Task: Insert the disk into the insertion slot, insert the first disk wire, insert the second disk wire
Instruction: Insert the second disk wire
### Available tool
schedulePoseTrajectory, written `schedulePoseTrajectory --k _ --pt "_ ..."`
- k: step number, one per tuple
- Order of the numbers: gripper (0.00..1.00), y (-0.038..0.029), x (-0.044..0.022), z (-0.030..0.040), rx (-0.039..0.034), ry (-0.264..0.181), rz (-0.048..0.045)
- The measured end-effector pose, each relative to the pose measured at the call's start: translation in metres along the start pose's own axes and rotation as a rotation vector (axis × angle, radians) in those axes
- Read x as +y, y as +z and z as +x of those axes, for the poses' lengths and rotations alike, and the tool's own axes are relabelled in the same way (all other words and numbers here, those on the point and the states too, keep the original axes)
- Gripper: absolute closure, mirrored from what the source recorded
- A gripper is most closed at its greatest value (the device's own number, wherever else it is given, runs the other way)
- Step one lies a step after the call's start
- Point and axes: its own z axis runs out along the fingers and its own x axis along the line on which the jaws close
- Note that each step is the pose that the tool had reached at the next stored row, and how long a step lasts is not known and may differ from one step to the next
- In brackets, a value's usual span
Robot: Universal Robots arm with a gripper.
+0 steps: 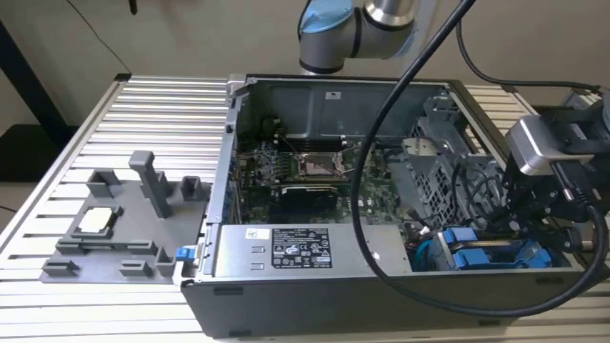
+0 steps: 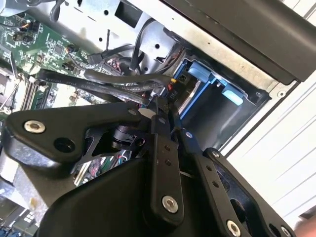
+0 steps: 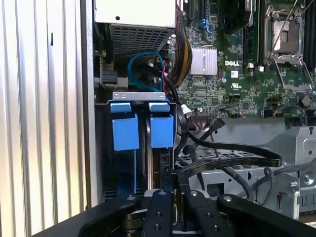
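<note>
Inside an open computer case (image 1: 286, 314) lying on a ribbed metal desk (image 1: 114, 121), the robot arm reaches down at the exterior view's right, over the corner that holds the drive bays. Its black claw (image 2: 165, 116) hangs just above the dark grey drive cage, its fingers (image 2: 159, 148) drawn close together around a thin dark cable (image 2: 123, 79); whether they truly pinch it cannot be told. In the first wrist view the claw (image 3: 173, 190) sits just beside the blue carrier tabs. The disk (image 3: 154, 153) stands on edge inside the insertion slot (image 3: 106, 148), its bright blue carrier frame (image 3: 162, 129) showing at the bay mouth next to a second blue carrier (image 3: 125, 129). Black cables (image 3: 232, 158) loop from the bay across the perforated metal cage (image 3: 256, 182) toward the green motherboard (image 3: 237, 74). On the desk at the exterior view's left sits a grey plastic fixture (image 1: 124, 221) with upright posts.
</note>
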Motion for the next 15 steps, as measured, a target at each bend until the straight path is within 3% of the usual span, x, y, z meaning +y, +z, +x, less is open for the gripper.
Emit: schedulePoseTrajectory --k 9,15 --pt "0.84 0.0027 0.0000 0.0017 0.0031 0.001 0.0015" --pt "0.84 0.0106 0.0003 0.0034 0.0048 0.004 0.0095"
